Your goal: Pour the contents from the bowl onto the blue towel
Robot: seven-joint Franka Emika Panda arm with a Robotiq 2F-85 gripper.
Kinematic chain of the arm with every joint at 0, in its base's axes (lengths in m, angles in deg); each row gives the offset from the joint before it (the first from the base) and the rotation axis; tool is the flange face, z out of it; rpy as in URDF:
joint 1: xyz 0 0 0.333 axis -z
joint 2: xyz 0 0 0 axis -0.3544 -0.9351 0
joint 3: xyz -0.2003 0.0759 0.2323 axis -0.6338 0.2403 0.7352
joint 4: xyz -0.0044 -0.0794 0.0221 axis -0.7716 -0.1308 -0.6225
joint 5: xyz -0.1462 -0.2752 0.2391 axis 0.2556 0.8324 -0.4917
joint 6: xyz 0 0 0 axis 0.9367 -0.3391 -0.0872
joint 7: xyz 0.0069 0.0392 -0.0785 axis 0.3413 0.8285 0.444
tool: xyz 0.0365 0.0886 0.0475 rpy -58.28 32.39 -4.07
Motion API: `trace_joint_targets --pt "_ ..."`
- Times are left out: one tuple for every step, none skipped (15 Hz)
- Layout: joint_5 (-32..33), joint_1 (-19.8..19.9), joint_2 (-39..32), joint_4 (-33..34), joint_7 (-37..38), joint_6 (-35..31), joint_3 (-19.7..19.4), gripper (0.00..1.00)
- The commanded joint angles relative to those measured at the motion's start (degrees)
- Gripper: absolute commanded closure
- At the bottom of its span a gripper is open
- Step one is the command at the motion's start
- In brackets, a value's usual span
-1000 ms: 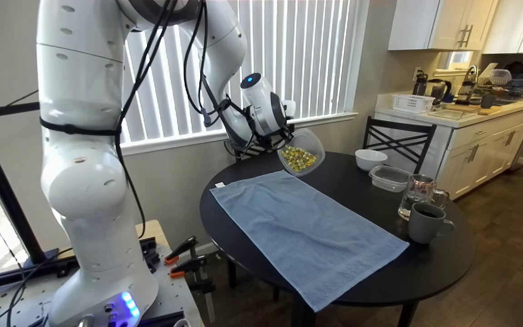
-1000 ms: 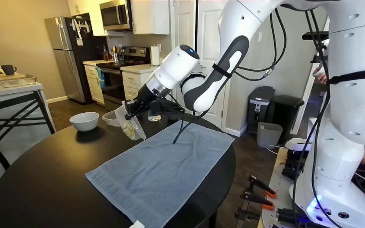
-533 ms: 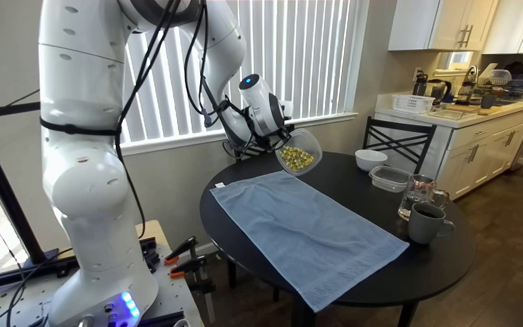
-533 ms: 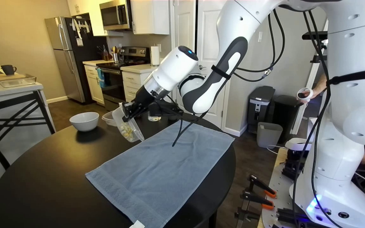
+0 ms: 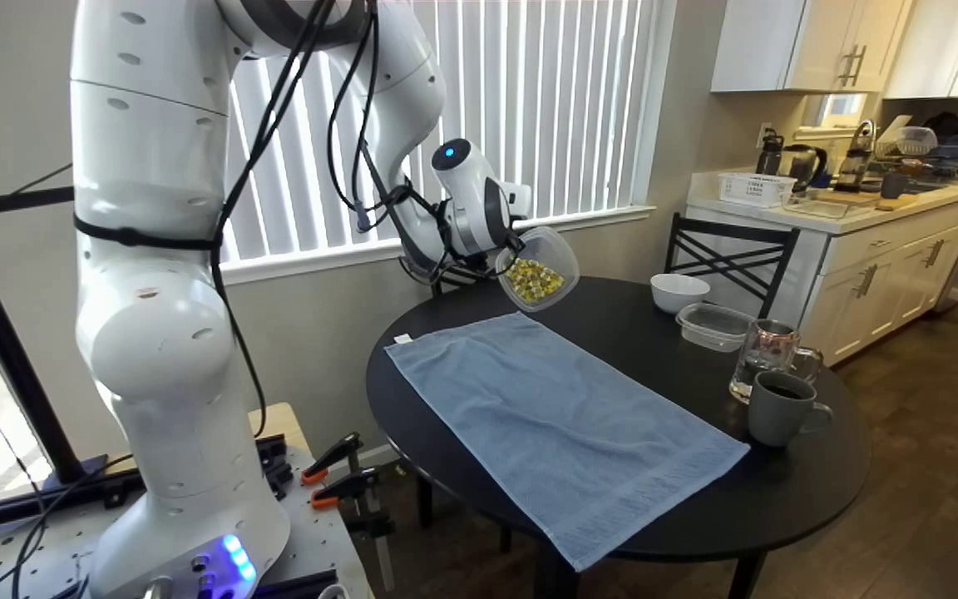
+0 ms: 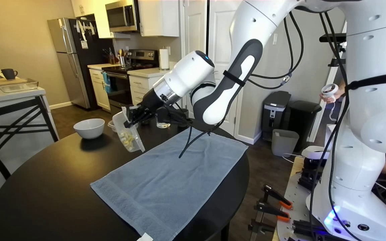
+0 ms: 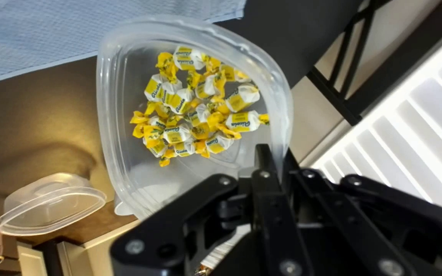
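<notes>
The bowl is a translucent container (image 5: 560, 249), also in an exterior view (image 6: 120, 121) and the wrist view (image 7: 113, 115). My gripper (image 7: 276, 157) is shut on its rim, one finger inside and one outside; the gripper also shows in both exterior views (image 5: 514, 248) (image 6: 131, 119). The bowl is steeply tilted in the air, over the dark table beside the towel's edge. The contents, yellow-and-white wrapped candies (image 7: 200, 107), lie heaped inside it and show in both exterior views (image 5: 534, 280) (image 6: 127, 140). The blue towel (image 5: 562, 408) lies spread flat on the table (image 6: 52, 180), with nothing on it.
A white bowl (image 5: 679, 293), another clear container (image 5: 713, 326), a glass mug (image 5: 762, 359) and a grey mug (image 5: 781, 409) stand along one side of the round table. A chair (image 5: 733, 258) stands behind. Cables hang from the arm above the towel.
My gripper and the bowl have moved left in both exterior views. The bowl's tilt looks much the same, and the candies stay inside. The towel has not moved.
</notes>
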Motion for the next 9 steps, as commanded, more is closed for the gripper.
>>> trace_joint_targets --pt "8.0 12.1 4.3 -0.4 13.8 -0.6 13.9 0.98" --pt "9.9 15.7 4.4 0.8 17.8 0.0 18.5 0.98" --pt "11.2 19.6 4.4 2.3 21.4 0.3 23.2 0.98" --pt "11.5 23.9 4.4 3.4 24.2 0.6 27.9 0.98" --pt "11.6 28.2 4.0 4.9 26.5 1.0 32.5 0.98" --pt "10.8 32.5 3.6 6.2 27.7 1.4 36.7 0.98" --pt "9.8 36.6 3.5 7.1 28.7 1.5 40.3 0.98" --pt "8.9 39.9 4.0 6.4 29.4 1.6 42.2 0.98" --pt "8.4 43.7 4.0 6.3 30.7 1.7 44.7 0.98"
